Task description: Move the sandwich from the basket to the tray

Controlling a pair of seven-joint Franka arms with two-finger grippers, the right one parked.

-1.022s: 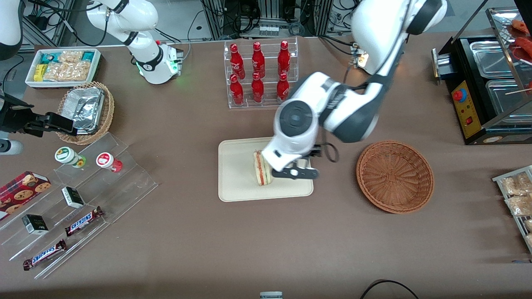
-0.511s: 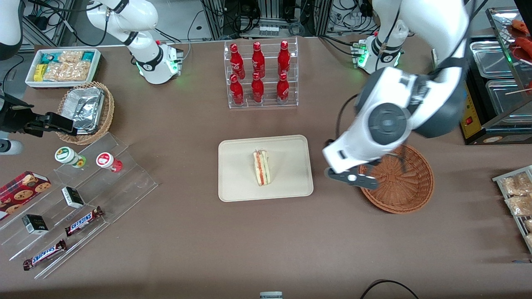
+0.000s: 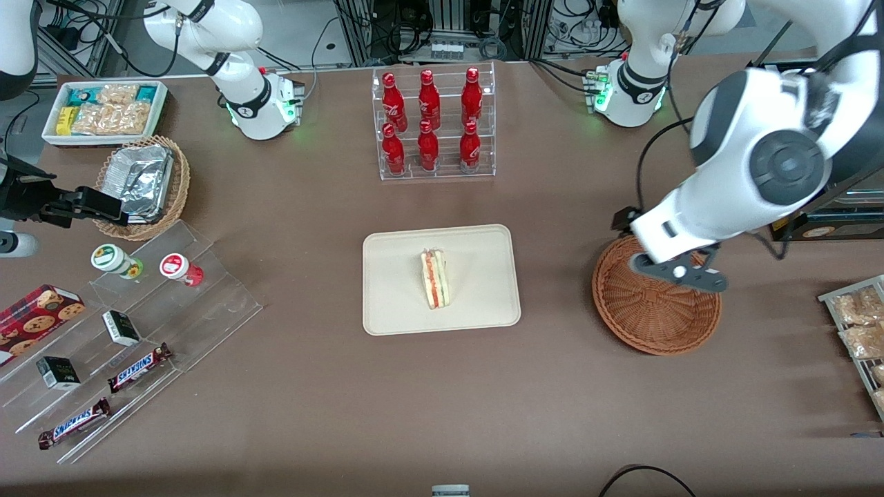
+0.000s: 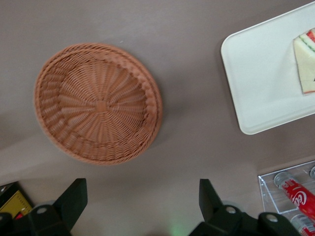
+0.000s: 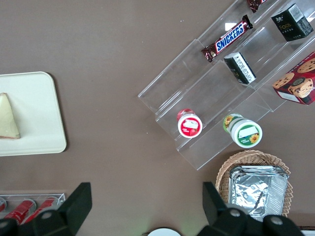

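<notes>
— Where is the sandwich point(image 3: 435, 279)?

— On the tray point(image 3: 394, 304), near its middle, standing on one edge with the red, orange and green filling edge up. The tray lies flat on the brown table point(image 3: 345, 414), nearer the front camera than the rack of red bottles point(image 3: 431, 124).

— And the basket point(image 3: 656, 324)?

— Beside the tray, toward the working arm's end of the table, apart from it with bare table between. Nothing lies in it; the wrist camera shows its woven floor point(image 4: 98, 105) bare.

— The gripper point(image 3: 680, 271)?

— It hangs above the basket's rim, on the side farther from the front camera. In the wrist view its two dark fingers point(image 4: 74, 201) stand spread wide with nothing between them — released, holding nothing.

— Anything else near?

— Toward the parked arm's end there is a lighter basket with a foil container point(image 3: 141, 181), a white bin of snack packets point(image 3: 103, 110) and clear steps with chocolate bars point(image 3: 138, 368) and small jars point(image 3: 181, 268).
</notes>
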